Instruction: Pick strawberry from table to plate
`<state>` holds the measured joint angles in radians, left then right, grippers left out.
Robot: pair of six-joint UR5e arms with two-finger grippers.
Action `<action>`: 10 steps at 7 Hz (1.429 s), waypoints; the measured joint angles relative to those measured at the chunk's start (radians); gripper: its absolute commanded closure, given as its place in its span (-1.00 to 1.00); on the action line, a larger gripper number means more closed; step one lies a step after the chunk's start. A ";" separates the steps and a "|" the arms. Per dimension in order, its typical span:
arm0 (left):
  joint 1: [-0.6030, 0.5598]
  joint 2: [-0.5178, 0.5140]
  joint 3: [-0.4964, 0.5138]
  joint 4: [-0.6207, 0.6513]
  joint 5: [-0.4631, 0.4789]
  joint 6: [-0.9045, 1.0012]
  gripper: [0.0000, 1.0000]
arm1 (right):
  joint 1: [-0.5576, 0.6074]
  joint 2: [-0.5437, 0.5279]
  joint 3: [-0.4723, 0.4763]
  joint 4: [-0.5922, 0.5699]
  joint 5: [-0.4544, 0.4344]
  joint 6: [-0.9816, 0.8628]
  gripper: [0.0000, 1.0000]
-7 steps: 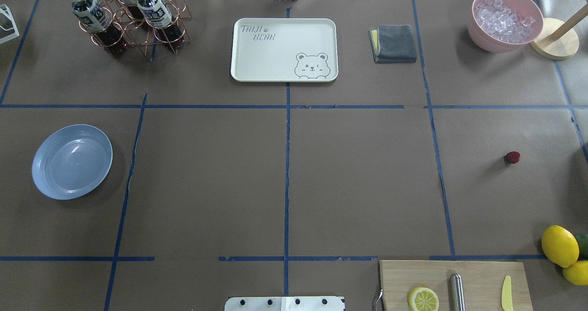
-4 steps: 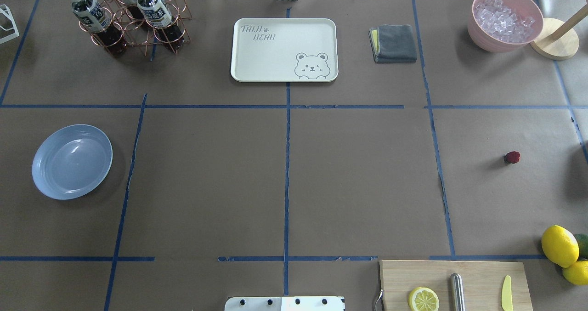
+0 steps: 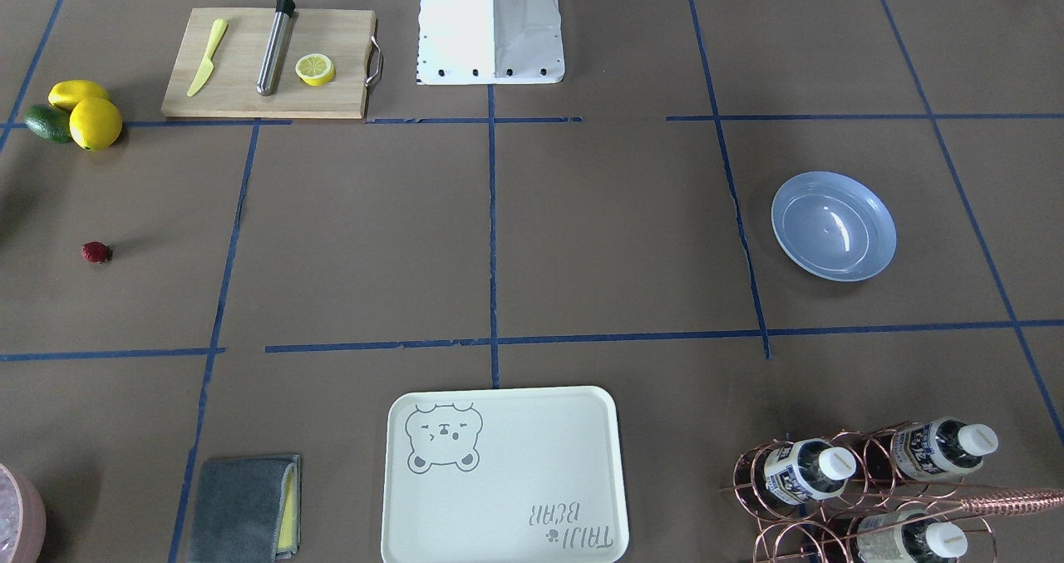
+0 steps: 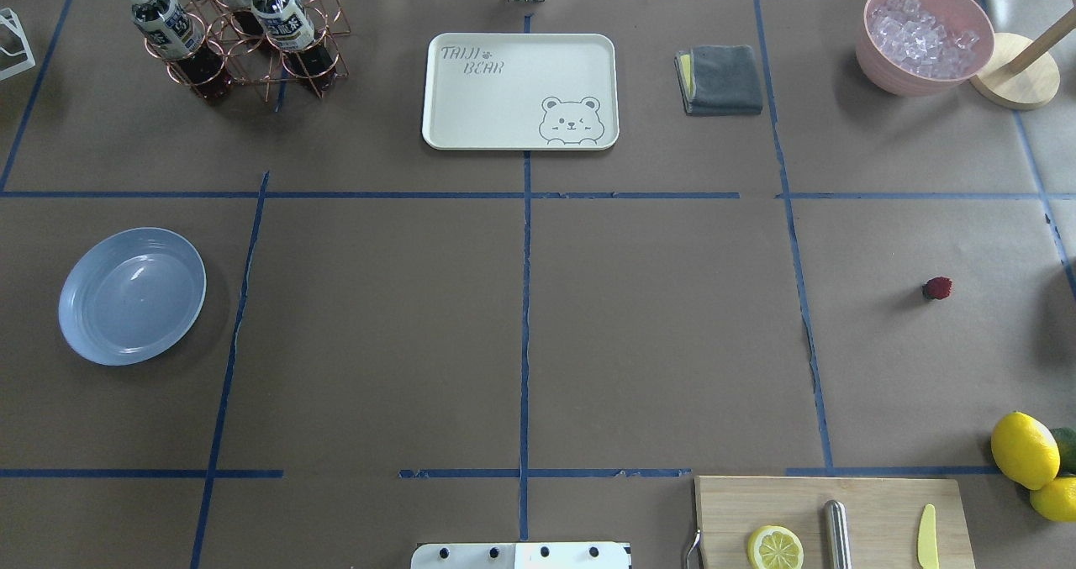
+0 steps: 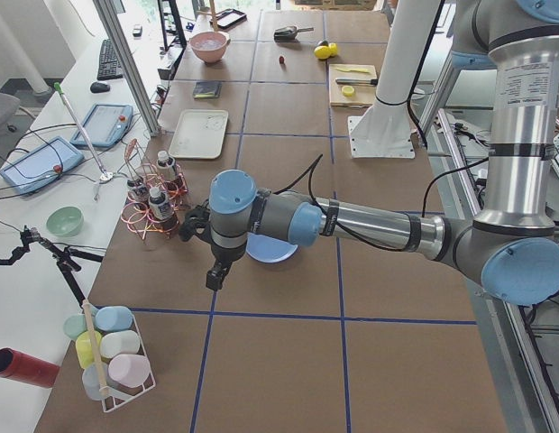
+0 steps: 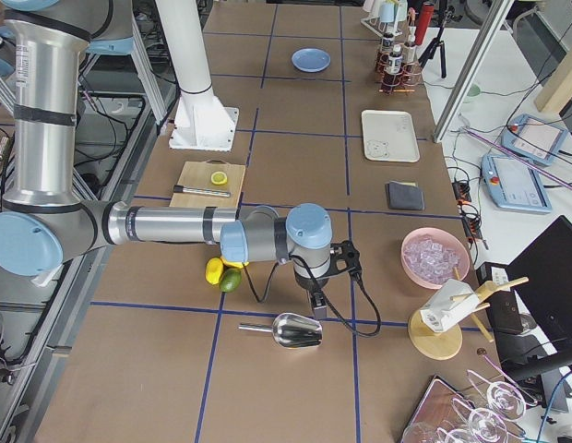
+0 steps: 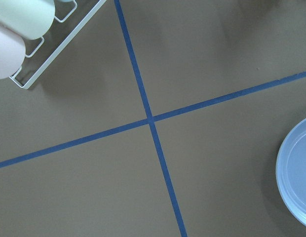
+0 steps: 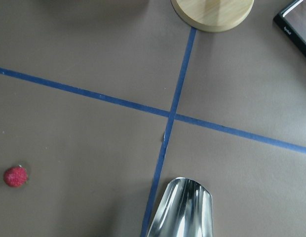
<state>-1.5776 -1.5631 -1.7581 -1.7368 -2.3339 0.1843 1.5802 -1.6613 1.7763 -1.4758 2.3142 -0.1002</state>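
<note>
- Dark-red strawberry (image 4: 937,287) lies alone on the brown surface (image 4: 656,342), on the robot's right. It is well apart from the blue plate (image 4: 132,296) at the left, which is empty.
- Step in hand, as I judge it: the very start, the reach for the berry. Nothing is picked yet.
- The right fingers (image 6: 317,303) hang over the surface's right end, near a metal scoop (image 8: 185,210). The right wrist view has the strawberry low at its left edge, so the arm is off to one side of it, not above it.
- The left fingers (image 5: 215,273) hang close by the plate, whose rim shows at the right edge of the left wrist view.
- Both pairs of fingers show only small, in the side views, but both are spread fully open. Neither seems to hold or touch anything, though at this size that is only likely.
- The next move calls for the right arm to centre over the berry and keep its fingers spread wider than it. It should then come down to the surface and close gently, since the berry is small and roundish and may roll or squash.
- After that comes a long carry across to the plate. A hand-over to the left arm may be needed.
</note>
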 measured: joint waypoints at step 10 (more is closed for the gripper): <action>0.476 0.181 0.142 -0.894 0.235 -0.865 -0.45 | -0.076 -0.007 0.088 0.159 0.108 0.085 -1.00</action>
<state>-1.1015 -1.3820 -1.6159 -2.6311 -2.0992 -0.6809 1.5044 -1.6685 1.8639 -1.3171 2.4226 -0.0157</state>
